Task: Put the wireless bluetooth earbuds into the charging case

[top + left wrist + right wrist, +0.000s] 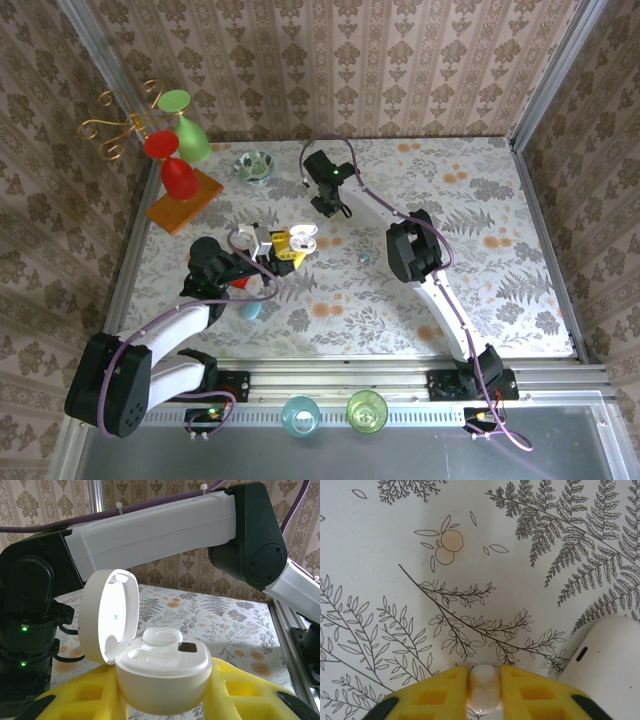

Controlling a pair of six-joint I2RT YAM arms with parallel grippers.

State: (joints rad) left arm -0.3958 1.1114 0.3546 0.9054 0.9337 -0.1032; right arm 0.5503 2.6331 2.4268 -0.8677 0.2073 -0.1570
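Left end effector [162, 706] grips one case [161, 672], right end effector [484, 694] one earbud [484, 682]

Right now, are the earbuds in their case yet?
About halfway. Done: the charging case sits open in the left hand, with the first earbud seated. In hand: the right hand pinches the second earbud. Left: carry it over and drop it into the dark, empty-looking slot.
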